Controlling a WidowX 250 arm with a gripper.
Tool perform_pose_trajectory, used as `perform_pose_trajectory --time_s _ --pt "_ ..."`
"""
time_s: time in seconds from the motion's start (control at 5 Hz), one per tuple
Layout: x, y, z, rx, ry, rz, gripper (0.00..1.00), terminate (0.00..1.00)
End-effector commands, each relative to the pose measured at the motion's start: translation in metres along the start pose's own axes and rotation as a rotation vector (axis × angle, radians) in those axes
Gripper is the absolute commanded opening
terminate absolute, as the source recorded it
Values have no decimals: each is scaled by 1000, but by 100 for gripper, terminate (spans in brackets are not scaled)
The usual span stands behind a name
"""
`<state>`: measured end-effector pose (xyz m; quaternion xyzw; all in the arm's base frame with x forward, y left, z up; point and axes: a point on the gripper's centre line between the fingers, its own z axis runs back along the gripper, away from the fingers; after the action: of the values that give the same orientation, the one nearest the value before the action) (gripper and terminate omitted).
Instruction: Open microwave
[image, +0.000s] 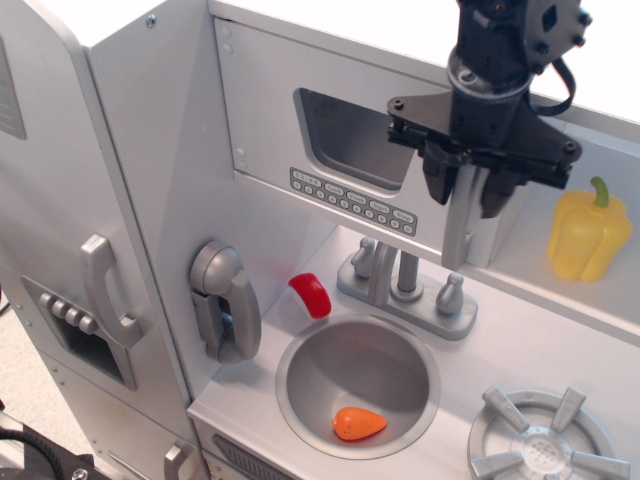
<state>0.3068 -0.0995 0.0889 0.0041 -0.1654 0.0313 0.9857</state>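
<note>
Microwave sits in the upper part of the toy kitchen, above the sink and faucet. Its flat silver-grey door carries a rounded rectangular window and, under that, a row of small grey buttons. Down the door's right edge runs a long, straight grey handle. My gripper is clenched around the upper part of that handle, one black finger on each side of it. The door's right edge looks to stand slightly proud of the cabinet, though I cannot tell for sure.

A smooth yellow plastic pepper with a green stem stands on the shelf just right of my gripper. A glossy red curved piece lies on the counter left of the faucet, and a smooth orange piece rests in the round metal sink bowl. A grey wall phone hangs on the panel to the left, and beyond it is the tall fridge door with its curved handle. A ribbed grey burner is at the lower right.
</note>
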Motion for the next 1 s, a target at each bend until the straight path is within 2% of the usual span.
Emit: perform_pose_trajectory --time_s 0.0,0.4,0.6,0.8 --pt "5 5 21 -60 -87 4 0 0" --pt "-30 19 36 -80 -37 -58 0 0" --pt "-53 29 47 -98 51 -73 100 0" --pt "-72 20 50 -89 196 -32 100 0"
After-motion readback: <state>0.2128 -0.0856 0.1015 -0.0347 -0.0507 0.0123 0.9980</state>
